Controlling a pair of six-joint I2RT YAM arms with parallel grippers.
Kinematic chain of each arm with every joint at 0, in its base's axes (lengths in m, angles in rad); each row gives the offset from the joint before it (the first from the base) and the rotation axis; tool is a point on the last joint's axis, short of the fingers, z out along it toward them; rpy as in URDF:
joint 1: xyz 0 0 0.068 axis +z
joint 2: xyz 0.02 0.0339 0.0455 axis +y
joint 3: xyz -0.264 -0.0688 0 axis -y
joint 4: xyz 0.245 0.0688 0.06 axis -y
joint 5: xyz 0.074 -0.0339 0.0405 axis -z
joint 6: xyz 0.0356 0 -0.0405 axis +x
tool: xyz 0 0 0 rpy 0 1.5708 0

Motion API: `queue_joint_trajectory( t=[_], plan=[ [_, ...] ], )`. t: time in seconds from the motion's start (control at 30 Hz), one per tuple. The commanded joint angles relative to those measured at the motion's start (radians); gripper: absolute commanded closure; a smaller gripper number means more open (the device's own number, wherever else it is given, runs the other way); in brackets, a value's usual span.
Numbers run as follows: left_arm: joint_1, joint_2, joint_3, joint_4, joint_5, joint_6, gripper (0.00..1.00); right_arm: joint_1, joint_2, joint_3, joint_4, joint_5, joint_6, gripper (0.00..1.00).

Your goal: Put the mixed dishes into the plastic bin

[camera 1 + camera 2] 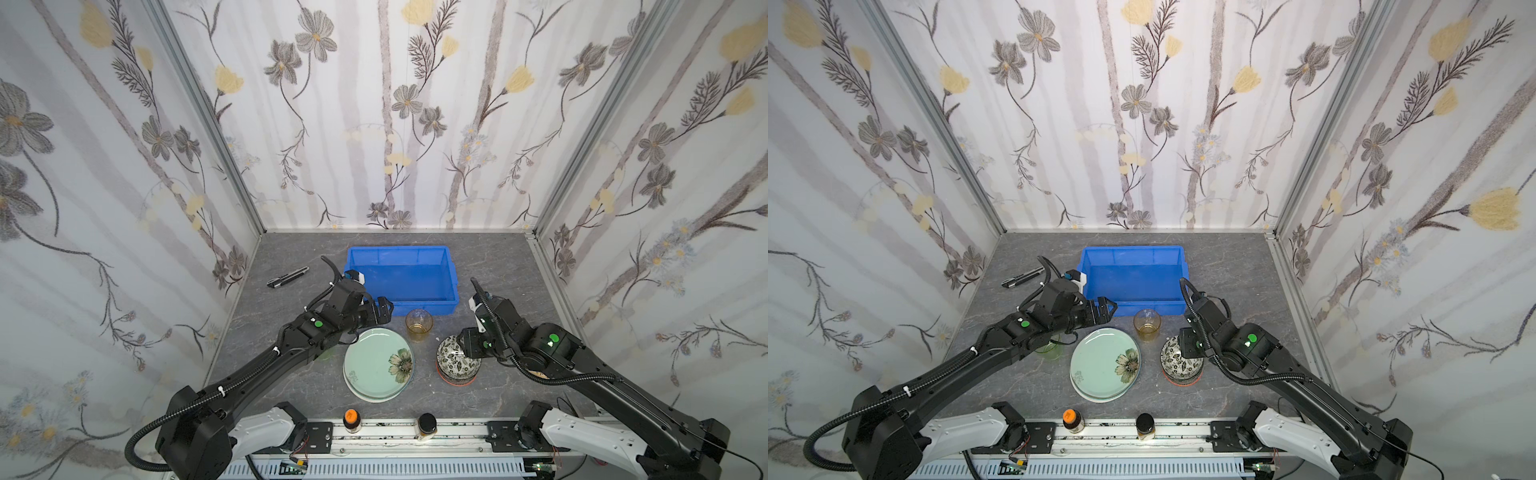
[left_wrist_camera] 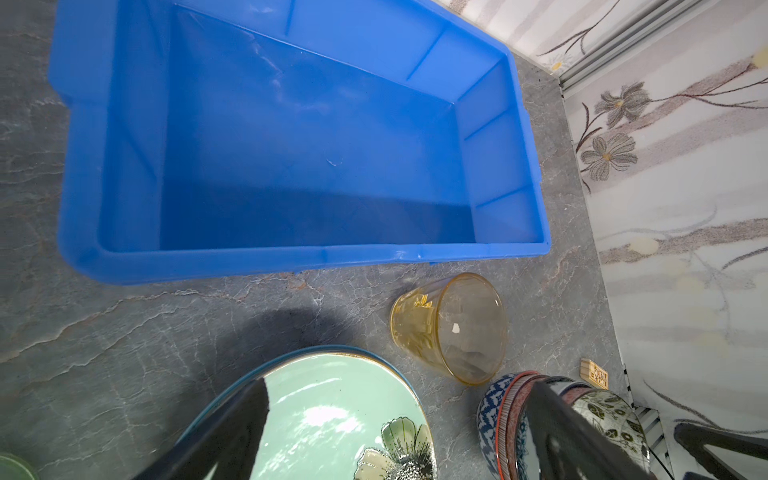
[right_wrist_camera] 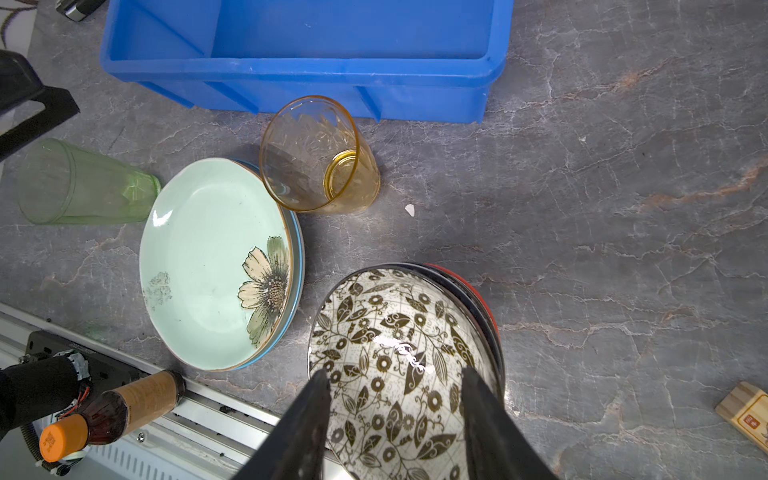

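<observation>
Grey marbled table, leaf bowl beneath spread right fingers

robot lab booth: flowered wallpaper panels, aluminium frame, rail

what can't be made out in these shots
The green glass: mostly hidden under the left arm in both top views.
The plates under the green plate: only rims show, patterns covered.
The bowls under the leaf bowl: only edges show.
The right claw: seen over the leaf bowl's edge in both top views; contact with the bowl unclear.
The wooden block: cut by the right wrist view's edge, print too small.
</observation>
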Motion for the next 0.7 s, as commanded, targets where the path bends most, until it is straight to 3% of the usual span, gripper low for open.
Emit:
queue_joint_trajectory(
  t=[0.0, 0.27, 0.67],
  plan=[
    [0.001, -0.007, -0.018, -0.005, -0.019, -0.032, 0.0, 0.001, 0.03, 0.013, 0.054, 0.011, -0.024, 0.48],
    [0.0, -0.012, -0.034, -0.012, 0.0, -0.044, 0.0, 0.0, 0.068, 0.038, 0.061, 0.022, -0.08, 0.48],
    [0.0, -0.111, -0.072, -0.164, -0.072, -0.159, 0.0, 0.003, 0.246, 0.108, 0.2, -0.242, -0.202, 0.47]
  ],
)
